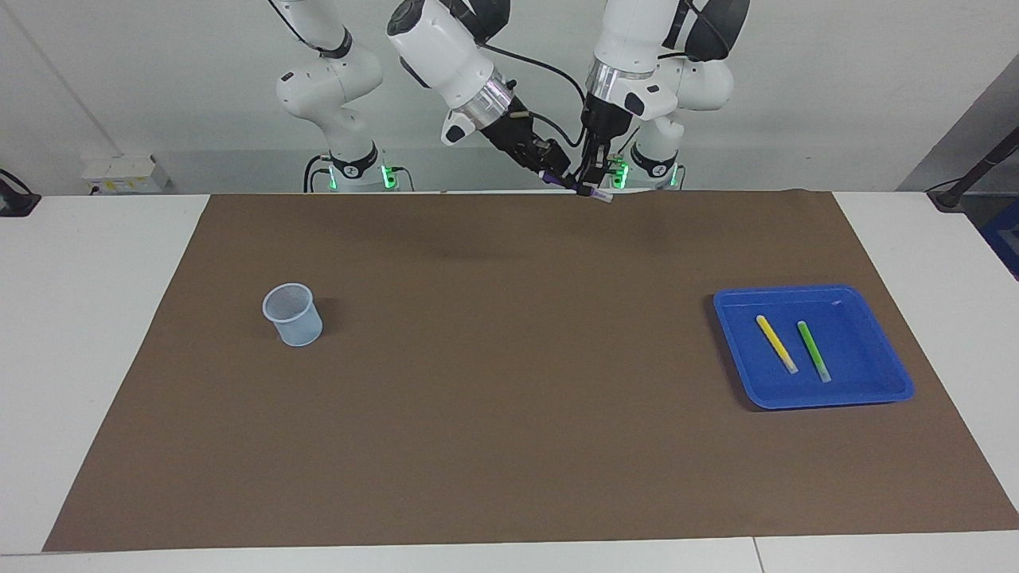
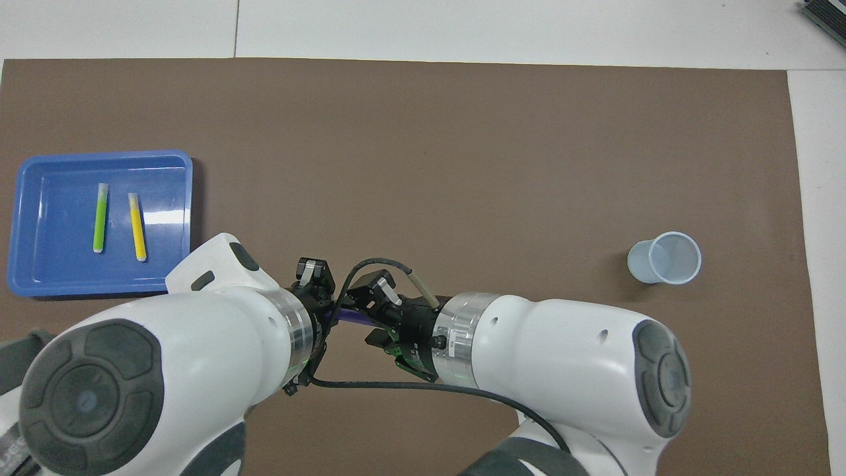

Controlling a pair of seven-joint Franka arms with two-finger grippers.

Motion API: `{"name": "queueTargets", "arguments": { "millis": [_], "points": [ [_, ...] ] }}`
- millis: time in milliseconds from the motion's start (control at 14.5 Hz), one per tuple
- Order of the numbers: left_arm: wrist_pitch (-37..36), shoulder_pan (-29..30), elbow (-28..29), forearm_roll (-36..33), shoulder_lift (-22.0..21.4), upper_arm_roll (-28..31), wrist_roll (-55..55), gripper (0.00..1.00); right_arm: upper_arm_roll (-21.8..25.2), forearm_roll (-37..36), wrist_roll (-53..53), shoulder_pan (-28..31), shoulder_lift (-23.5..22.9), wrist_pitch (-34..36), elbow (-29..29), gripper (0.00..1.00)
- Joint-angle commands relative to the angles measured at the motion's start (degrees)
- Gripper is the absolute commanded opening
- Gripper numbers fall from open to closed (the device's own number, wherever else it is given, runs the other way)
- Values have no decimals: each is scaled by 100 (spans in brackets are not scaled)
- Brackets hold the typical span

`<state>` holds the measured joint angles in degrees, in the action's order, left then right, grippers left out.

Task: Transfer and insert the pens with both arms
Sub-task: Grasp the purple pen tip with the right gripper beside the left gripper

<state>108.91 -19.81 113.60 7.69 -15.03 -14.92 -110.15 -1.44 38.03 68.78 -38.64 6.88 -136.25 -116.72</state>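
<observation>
From my station the meeting of the two grippers is the hardest part to read: in the overhead view the white wrists cover nearly everything, and only a short stretch of the purple pen (image 2: 348, 316) shows between them. In the facing view the pen (image 1: 579, 188) hangs in the air over the edge of the brown mat (image 1: 509, 446) nearest the robots, slanting down toward the left arm's end, its pale cap lowest. The left gripper (image 1: 591, 185) points straight down with its fingers closed narrowly on the pen near the cap end. The right gripper (image 1: 557, 177) comes in at a slant and touches the purple end; it seems closed on it too, but I cannot tell for certain.

The blue tray (image 1: 868, 398) sits toward the left arm's end of the table, holding the yellow pen (image 1: 776, 344) and the green pen (image 1: 814, 351), lying side by side and apart. The pale blue cup (image 1: 294, 316) stands upright toward the right arm's end, well apart from the tray; I see nothing in it.
</observation>
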Motion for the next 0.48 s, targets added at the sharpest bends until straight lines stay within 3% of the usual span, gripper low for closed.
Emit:
{"name": "queueTargets", "arguments": {
  "millis": [0, 413],
  "points": [
    [-142, -84, 13, 66, -106, 59, -95, 0, -6, 160, -181, 41, 24, 28, 17, 55],
    [-212, -84, 13, 66, -114, 59, -77, 0, -6, 160, -304, 50, 24, 19, 17, 48]
  ]
}}
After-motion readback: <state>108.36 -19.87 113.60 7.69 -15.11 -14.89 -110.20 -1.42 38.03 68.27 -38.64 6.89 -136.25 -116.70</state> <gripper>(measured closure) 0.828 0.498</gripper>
